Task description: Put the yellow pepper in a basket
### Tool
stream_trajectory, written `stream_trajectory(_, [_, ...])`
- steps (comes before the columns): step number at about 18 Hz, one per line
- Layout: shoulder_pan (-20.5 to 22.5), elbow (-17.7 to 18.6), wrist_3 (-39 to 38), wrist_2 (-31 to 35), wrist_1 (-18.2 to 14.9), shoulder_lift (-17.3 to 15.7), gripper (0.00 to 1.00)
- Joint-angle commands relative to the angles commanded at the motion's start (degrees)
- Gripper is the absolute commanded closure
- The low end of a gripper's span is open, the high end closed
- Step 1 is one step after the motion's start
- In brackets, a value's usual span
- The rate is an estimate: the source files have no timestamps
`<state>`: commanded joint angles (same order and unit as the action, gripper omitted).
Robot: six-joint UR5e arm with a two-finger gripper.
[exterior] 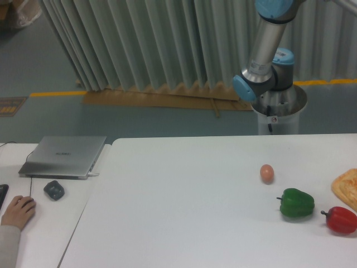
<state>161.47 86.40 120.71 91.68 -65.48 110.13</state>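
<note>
The fixed camera shows a white desk (pixel 184 206) on which a tan egg (pixel 267 173), a green pepper (pixel 296 203) and a red pepper (pixel 341 219) are set toward the right side, the two peppers close together. Only the arm's base, shoulder and the link rising from them are seen behind the desk. The claw is out of frame, so its state cannot be told, and neither the yellow pepper nor a basket is seen.

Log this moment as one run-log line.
arm: base and shoulder behind table, link raised | gripper: out of view | yellow pepper, basket: not visible | table: egg, green pepper, red pepper
</note>
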Motion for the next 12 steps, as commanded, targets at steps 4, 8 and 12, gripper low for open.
stream_trajectory(4, [-3.16,0.35,-4.41,-0.09,0.0,-0.09,0.0])
stream_trajectory(8, [-7.83,4.12,-8.47,-0.01,-1.4,-4.03,0.0])
stream_trajectory(12, [-9.85,5.1,-13.39,-0.09,-1.94,-5.19,0.0])
